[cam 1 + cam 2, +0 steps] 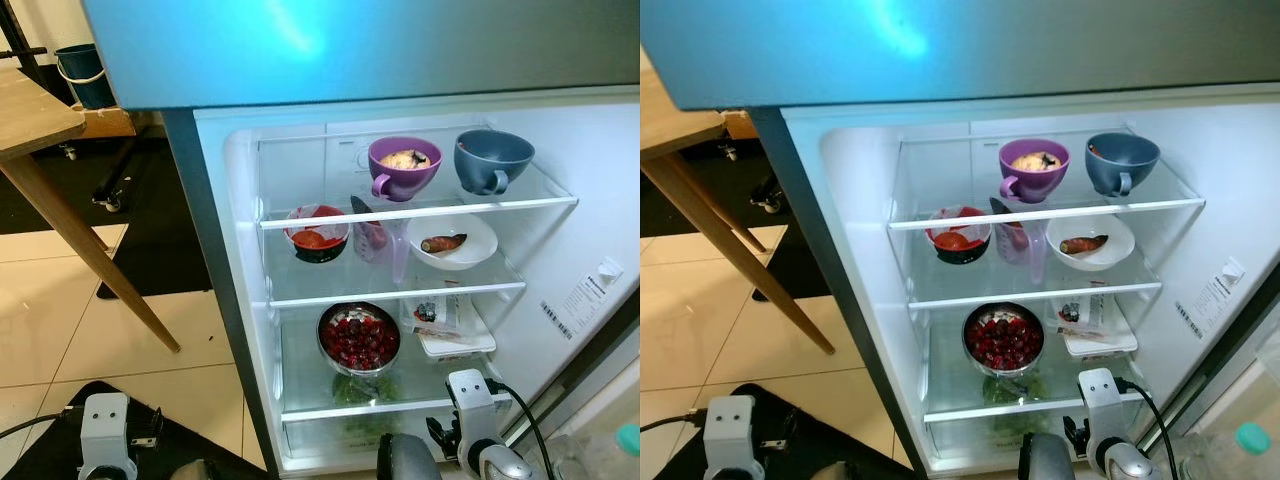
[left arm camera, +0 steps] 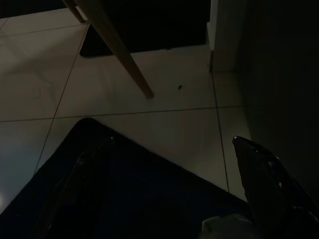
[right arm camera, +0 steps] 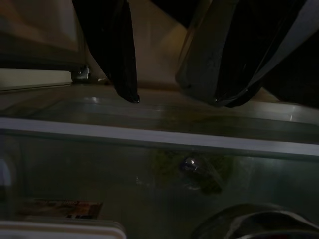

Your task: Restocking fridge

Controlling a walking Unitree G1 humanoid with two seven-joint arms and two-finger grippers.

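The fridge (image 1: pixel 230 300) stands open in front of me. Its top glass shelf holds a purple cup (image 1: pixel 404 165) with food in it and a blue cup (image 1: pixel 492 160). On the middle shelf are a red-filled bowl (image 1: pixel 318 232), a clear jug (image 1: pixel 372 238) and a white bowl (image 1: pixel 452 241) with a brown piece of food. Lower down sit a metal bowl of dark red fruit (image 1: pixel 359 338) and a flat packaged tray (image 1: pixel 447 322). My right gripper (image 3: pixel 174 99) is open and empty, low before the crisper drawer (image 3: pixel 159 169) with greens inside. My left gripper (image 2: pixel 172 144) hangs open over the floor.
A wooden table leg (image 1: pixel 90 255) slants across the tiled floor to the left of the fridge. A dark mat (image 1: pixel 60 430) lies at my feet. A blue bucket (image 1: pixel 80 75) stands far back left. A bottle with a teal cap (image 1: pixel 1250 438) is at the lower right.
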